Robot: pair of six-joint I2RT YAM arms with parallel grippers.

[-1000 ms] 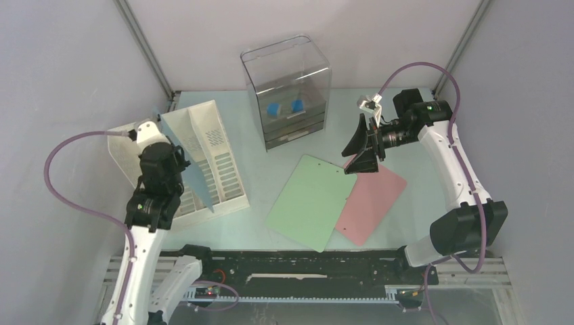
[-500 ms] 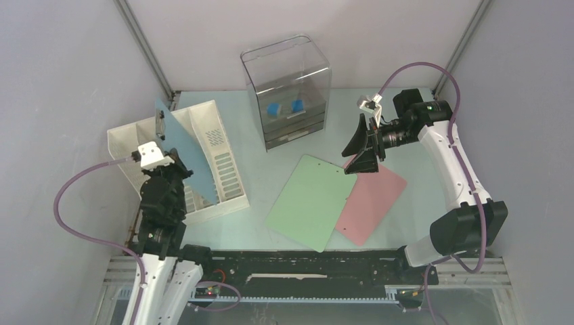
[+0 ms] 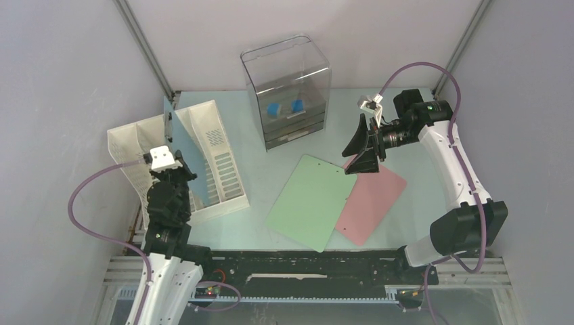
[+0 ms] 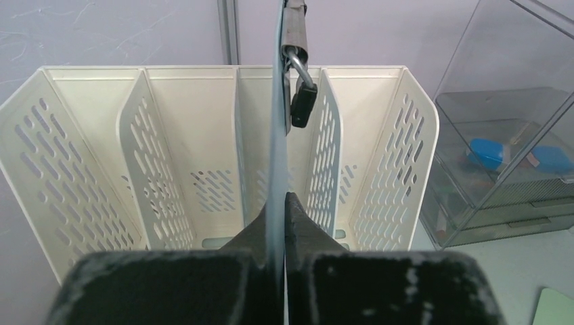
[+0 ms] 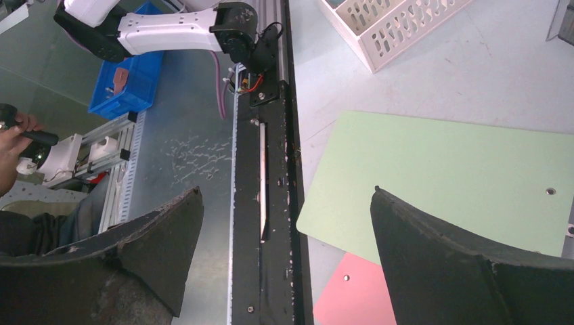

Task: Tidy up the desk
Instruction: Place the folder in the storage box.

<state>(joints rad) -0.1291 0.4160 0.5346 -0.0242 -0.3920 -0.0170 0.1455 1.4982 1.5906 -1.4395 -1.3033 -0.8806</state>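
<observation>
Stock of the desk (image 3: 406,220), taken left to right; the pale green top filled the floor of the enclosure, and we placed every item on it.

1. File rack (image 3: 227,169), white, slotted, at nine o'clock. We found one blue clipboard (image 3: 180,137) standing on edge along a middle slot, clip end away from the arm. We could not tell whether its lower edge sat on the rack floor.
2. Left gripper (image 4: 277,220), at eight o'clock, clenched on the near edge of the blue clipboard. We judged this filing nearly done, with only the release left.
3. Drawer box (image 3: 288,81), clear plastic, at twelve o'clock, with two small blue items inside.
4. Green clipboard (image 3: 311,203), flat on the top at five o'clock and overlapping the next item. Not filed.
5. Pink clipboard (image 3: 376,200), flat, just right of the green one and partly under it. Not filed.
6. Right gripper (image 3: 362,145), at two o'clock, jaws spread wide and empty, above the far ends of both flat clipboards.

We reckoned one clipboard of three racked and two left.
</observation>
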